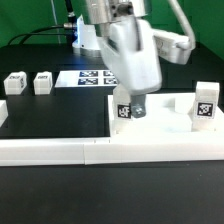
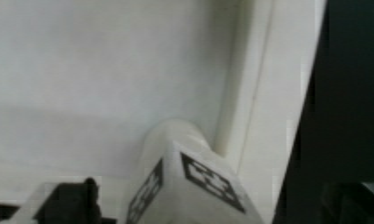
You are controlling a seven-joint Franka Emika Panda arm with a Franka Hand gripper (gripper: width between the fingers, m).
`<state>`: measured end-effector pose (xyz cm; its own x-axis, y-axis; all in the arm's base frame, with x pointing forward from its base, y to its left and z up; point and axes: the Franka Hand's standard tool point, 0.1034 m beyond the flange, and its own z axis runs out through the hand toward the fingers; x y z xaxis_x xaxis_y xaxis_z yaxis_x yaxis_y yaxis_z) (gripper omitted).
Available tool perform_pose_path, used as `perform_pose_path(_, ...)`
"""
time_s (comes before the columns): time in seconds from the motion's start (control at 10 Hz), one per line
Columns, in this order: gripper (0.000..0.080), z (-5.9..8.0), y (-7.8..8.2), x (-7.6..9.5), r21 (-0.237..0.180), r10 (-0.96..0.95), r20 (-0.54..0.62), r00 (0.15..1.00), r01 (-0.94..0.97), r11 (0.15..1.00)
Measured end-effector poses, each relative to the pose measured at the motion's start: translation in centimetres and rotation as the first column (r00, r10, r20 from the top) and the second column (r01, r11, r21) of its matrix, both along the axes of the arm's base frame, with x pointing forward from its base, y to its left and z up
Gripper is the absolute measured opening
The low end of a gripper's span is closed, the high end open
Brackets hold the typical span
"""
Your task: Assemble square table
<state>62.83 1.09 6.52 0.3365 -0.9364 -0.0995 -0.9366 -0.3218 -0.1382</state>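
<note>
- The square table's slab (image 1: 165,135) lies on the bench (image 1: 40,195) behind the border wall (image 1: 50,150), toward the exterior view's right.
- One leg post (image 1: 124,110) stands upright on the slab near its edge on the exterior view's left, just beside the raised rim (image 2: 255,90). We cannot tell whether its foot sits in a corner hole.
- A second leg (image 1: 205,105) stands on the slab's far side. A third leg (image 1: 15,83) and a fourth leg (image 1: 42,82) sit on the bench, well apart from the slab, near the marker board (image 1: 95,77).
- The claw (image 1: 133,106) hangs over the leg post with its jaws spread wide to either side. The one finger (image 2: 68,198) we can make out is clear of the post, so we judge that the claw grips nothing.
- We judge the step to be seating this post. To do it well, we centre the claw on the post, close low and squarely, keep the post vertical while turning it, and stay clear of the rim.
</note>
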Motion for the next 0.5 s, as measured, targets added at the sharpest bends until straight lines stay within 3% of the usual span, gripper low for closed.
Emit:
perform_pose_path(0.4,0.0649,0.00,-0.21,0.01,-0.031,0.252,0.033,0.967,-0.251,0.968)
perform_pose_path(0.5,0.0649,0.08,-0.58,-0.02,-0.070,0.448,0.027,0.894,-0.445,0.893)
